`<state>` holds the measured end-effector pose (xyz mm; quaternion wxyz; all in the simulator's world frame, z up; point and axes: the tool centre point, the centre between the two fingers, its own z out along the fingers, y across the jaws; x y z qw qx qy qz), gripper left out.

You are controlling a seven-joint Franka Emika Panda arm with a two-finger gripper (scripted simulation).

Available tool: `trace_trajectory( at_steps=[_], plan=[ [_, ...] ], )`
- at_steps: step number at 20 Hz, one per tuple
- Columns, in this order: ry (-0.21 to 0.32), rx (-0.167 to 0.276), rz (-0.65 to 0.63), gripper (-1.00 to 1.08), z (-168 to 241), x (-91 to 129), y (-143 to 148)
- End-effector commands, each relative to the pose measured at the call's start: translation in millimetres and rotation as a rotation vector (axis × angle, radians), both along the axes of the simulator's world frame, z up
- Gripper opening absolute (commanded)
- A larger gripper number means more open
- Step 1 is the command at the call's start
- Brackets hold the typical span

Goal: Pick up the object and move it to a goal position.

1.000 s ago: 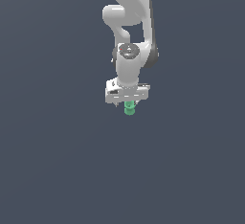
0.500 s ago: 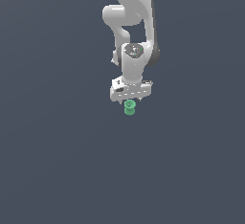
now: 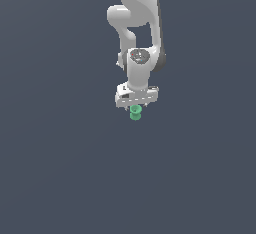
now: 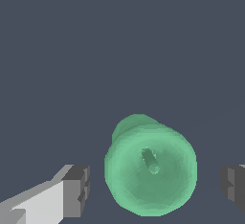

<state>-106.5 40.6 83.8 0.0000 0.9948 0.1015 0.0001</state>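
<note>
Gripper lining up over the spool for the grasp

In the exterior view, the white two-fingered gripper (image 3: 135, 107) is hanging at frame centre directly above the small green spool-like object (image 3: 135, 113); it should be descending straight, then closing on the narrowed waist; in the wrist view, the object (image 4: 150, 170) is sitting low in frame between dark finger pads (image 4: 76, 190), clear gaps either side; jaws wide apart, holding nothing, which the exterior view is also showing.

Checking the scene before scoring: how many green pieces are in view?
1: the green spool sits directly below the gripper, between its open fingers without touching them.
</note>
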Motion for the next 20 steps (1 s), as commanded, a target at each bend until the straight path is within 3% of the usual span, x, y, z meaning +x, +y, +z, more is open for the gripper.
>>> trace_trajectory(
  at_steps=[1,11,12,20],
  plan=[
    [0.001,0.000,0.001,1.00,-11,-1,0],
    [0.000,0.000,0.002,1.00,-37,-1,0],
    [0.000,0.000,0.002,-1.00,-37,-1,0],
    [0.000,0.000,0.002,-1.00,-37,-1,0]
  ],
)
